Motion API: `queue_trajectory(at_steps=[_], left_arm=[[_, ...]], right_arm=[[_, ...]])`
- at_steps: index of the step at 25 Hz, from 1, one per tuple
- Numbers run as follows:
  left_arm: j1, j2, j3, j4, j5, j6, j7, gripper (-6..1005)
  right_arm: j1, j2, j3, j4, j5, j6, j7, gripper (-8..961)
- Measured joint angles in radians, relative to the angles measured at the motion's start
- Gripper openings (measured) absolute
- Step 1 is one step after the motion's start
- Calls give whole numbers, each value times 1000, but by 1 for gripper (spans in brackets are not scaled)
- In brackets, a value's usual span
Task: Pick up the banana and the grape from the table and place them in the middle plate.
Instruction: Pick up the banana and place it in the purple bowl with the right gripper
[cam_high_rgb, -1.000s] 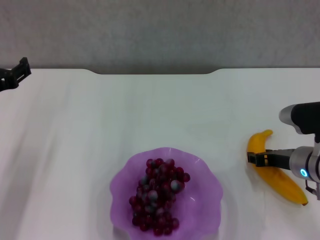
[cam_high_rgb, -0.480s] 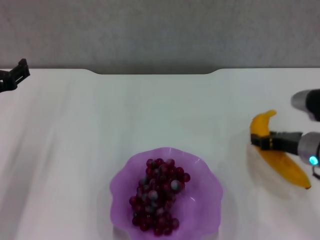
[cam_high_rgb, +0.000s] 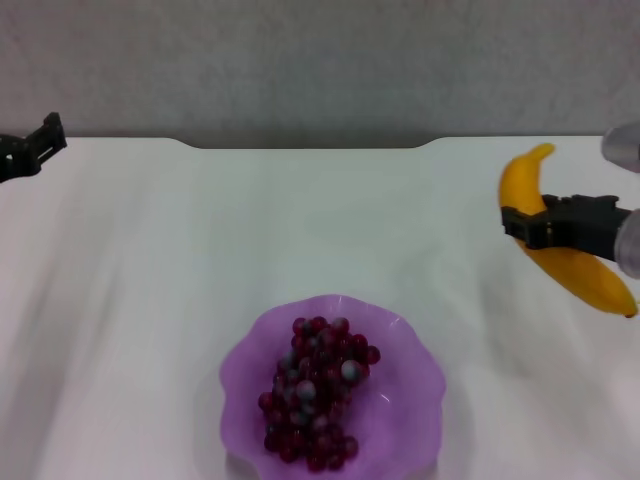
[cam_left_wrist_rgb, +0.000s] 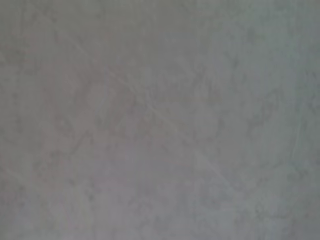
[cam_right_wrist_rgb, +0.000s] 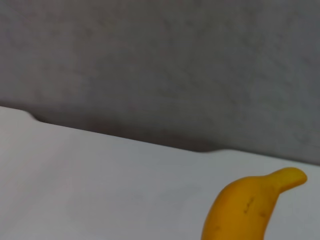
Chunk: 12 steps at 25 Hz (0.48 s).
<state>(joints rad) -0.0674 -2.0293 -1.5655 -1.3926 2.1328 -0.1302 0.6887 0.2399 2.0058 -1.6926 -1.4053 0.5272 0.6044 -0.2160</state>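
Right hand (cam_high_rgb: 522, 226) at the right edge of the head view, clenched on the banana (cam_high_rgb: 560, 255) near its middle. Banana is off the bench (cam_high_rgb: 200, 250), tilted, stem end up toward the far edge, dark tip low at the frame's right edge. Right wrist view shows only the stem end (cam_right_wrist_rgb: 250, 207) against the bench's far edge and the grey wall (cam_high_rgb: 320, 60) behind.

Left hand (cam_high_rgb: 30, 148) sits at the far left edge of the bench, well apart from everything; can't tell whether its fingers are apart or closed. Left wrist view shows only a grey surface.

Far edge of the bench has a shallow notch at centre. Open white bench between banana and plate (cam_high_rgb: 400, 400), and all across the left half.

Plate sits at the near edge, centre. Grapes (cam_high_rgb: 315, 390) lie in it, slightly left of its middle, the bunch running near-to-far. Right part of the plate is bare.

No labels or writing visible.
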Motion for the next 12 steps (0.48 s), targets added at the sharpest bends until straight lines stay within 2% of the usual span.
queue_trajectory(at_steps=[7, 12], left_arm=[[-6, 0, 6, -5, 4, 0, 0, 880], [-2, 0, 7, -15, 6, -2, 0, 880]], right_arm=[[9, 1, -136, -81, -3, 18, -1, 510], [43, -1, -225, -99, 3, 28, 2, 509]])
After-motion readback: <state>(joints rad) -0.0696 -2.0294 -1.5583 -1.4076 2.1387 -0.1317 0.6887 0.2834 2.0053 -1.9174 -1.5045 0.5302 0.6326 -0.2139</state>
